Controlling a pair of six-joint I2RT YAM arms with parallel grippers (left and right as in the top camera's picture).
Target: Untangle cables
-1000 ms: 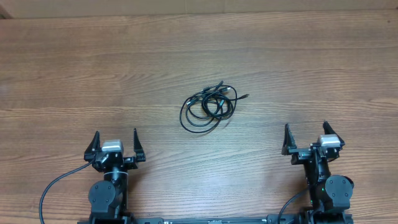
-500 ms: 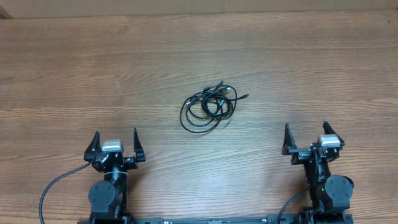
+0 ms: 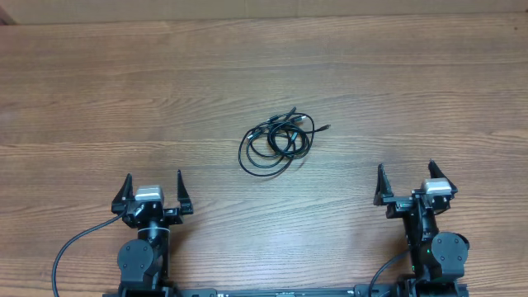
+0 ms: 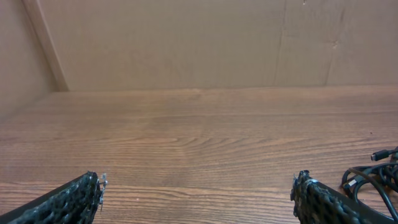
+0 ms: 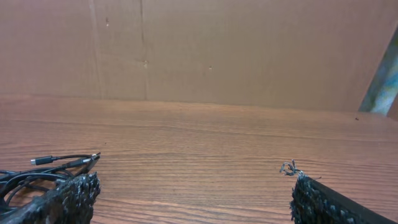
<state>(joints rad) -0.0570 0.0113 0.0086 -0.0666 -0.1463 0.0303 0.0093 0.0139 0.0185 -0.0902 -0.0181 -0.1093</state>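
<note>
Our left jaws and right jaws stand wide open, holding nothing, ready at the near edge to start. The cables [image 3: 279,134] lie farther out on the surface [image 3: 124,99], between both, well apart: thin black cords looped in one small messy bunch, little plugs poking out.

Premises: a robotics laboratory test bench. Grounds: two robot arms, the left arm [image 3: 142,243] and the right arm [image 3: 435,247], stand mounted on a black rail [image 3: 280,292] at the near edge of a wood-grain table [image 3: 99,82]. A thick black feed cable [image 3: 66,247] loops out from the left gripper. Plain brown cardboard panels [image 4: 186,43], seams showing, wall off the table's far side as a makeshift backdrop.
</note>
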